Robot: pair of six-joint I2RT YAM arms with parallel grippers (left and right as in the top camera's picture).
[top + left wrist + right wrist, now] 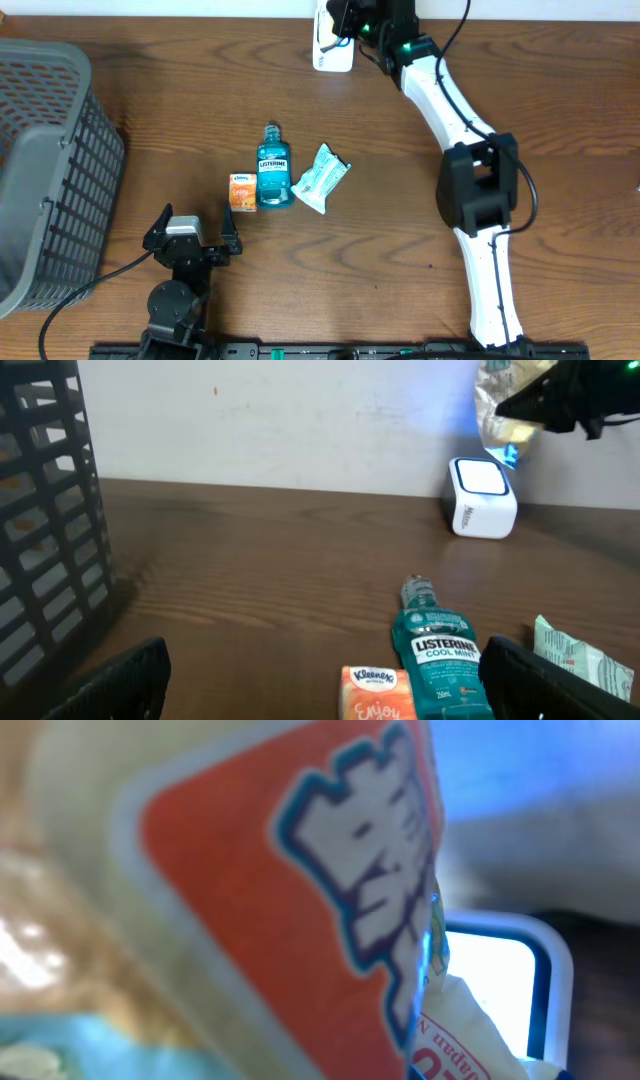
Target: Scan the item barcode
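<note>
Overhead cam, left to right: you've got the grey basket (50, 170) on the left edge, then your left gripper (195, 235) parked on the near side with its jaws spread as wide as they go and nothing in them. A bit farther and to the right, the orange Kleenex pack (241, 192) lies right beside the Listerine bottle (273, 170). The teal wipes packet (320, 178) is just beside that, and all three are lying flat. Up at the far edge is the white scanner (330, 55), and that's where the action is. Your right gripper (345, 20) is clamped tight on a crinkly snack packet (497, 410) and holds it just above the scanner's lit window. They're close, but I can't tell if they touch. Right wrist cam is basically all wrapper, orange label up close. My read on that packet is that it's super light, soft, floppy film, probably slick, and it'll buckle, so the barcode may wrinkle or glare. I'd pinch it by a sealed edge or corner, not across the printed face, and go gentle in case the contents crush. Can't see where the barcode is from these shots tbh.
</note>
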